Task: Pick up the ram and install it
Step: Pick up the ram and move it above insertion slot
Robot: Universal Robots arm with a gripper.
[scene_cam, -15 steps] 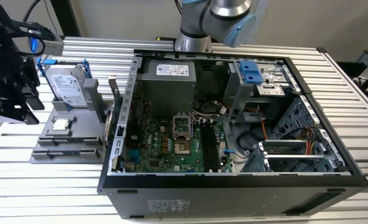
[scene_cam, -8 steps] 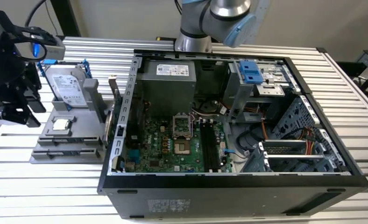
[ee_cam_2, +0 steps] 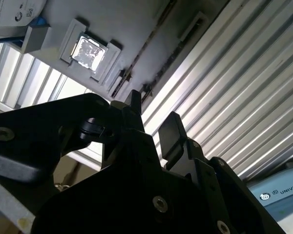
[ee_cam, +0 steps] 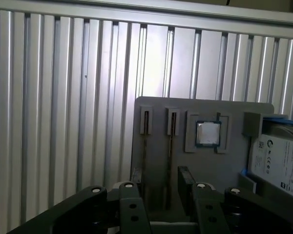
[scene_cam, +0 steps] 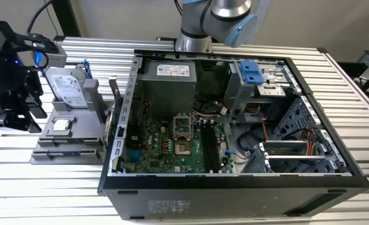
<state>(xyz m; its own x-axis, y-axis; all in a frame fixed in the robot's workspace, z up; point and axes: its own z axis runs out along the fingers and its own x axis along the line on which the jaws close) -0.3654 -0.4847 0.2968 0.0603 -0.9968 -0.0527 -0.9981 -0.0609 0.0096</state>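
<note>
With the fingers spread above the grey holder at the exterior view's left, best straddle the ram squarely before pinching, so it lifts straight

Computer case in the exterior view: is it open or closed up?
Open. The computer case has no side panel on its upward face, so the green motherboard inside lies in plain sight.
</note>
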